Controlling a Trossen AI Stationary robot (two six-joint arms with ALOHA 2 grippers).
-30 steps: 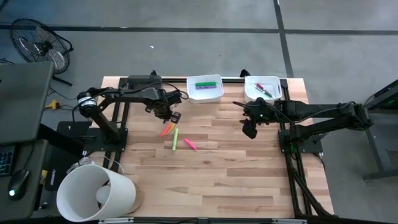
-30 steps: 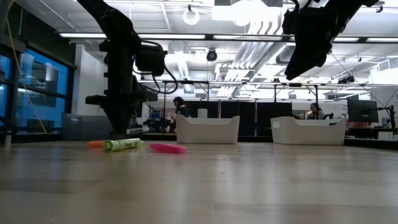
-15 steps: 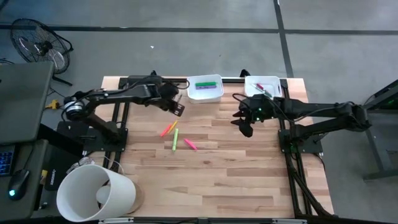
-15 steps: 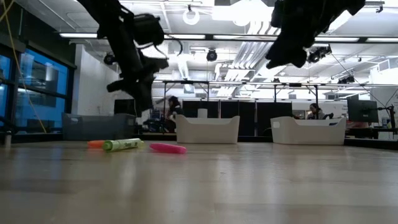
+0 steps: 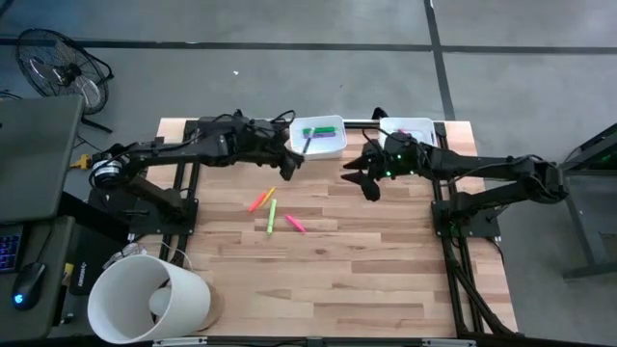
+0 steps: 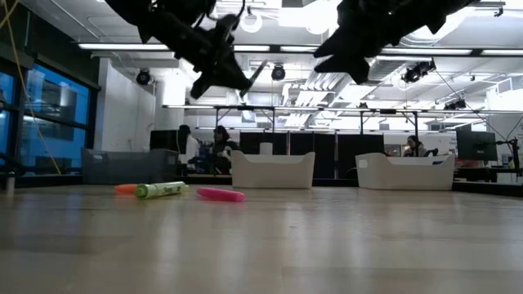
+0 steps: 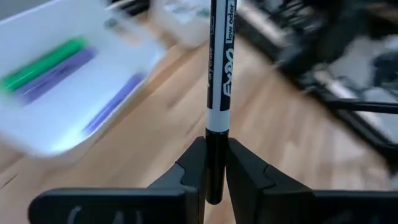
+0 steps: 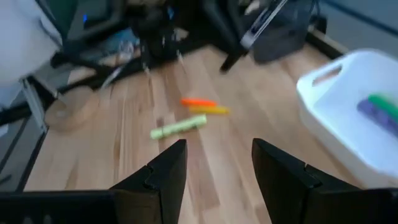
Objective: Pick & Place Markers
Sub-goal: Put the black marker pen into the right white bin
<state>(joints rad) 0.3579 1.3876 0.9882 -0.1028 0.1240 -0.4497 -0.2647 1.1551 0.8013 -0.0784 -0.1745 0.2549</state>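
My left gripper (image 5: 289, 164) hangs in the air at the near edge of the left white tray (image 5: 318, 150), shut on a black-and-white marker (image 7: 219, 81). That tray holds green and purple markers (image 7: 56, 65). An orange marker (image 5: 258, 201), a yellow one, a yellow-green one (image 5: 272, 215) and a pink one (image 5: 295, 224) lie flat on the wooden table. My right gripper (image 5: 362, 178) hovers open and empty, right of the left tray and near the right white tray (image 5: 424, 123). My left gripper pinches the marker's black end (image 7: 215, 158) between its two fingers. The marker sticks up from the fingertips, crosswise to the fingers. It is lifted clear of the table, and its free end (image 6: 260, 72) slants upward over the tray's near edge.
A white bucket (image 5: 149, 299) lies at the table's near left corner. Dark frame rails run along the left, right and far edges. Bare wood stretches across the near half of the table (image 5: 337, 280). People sit in the room beyond the table.
My left gripper has risen from the table beside the loose markers, carrying the black-and-white marker toward the left tray. It has tipped from pointing down to a slant. My right gripper has moved toward the table's left, tipping up, still open. The four loose markers have stayed put.
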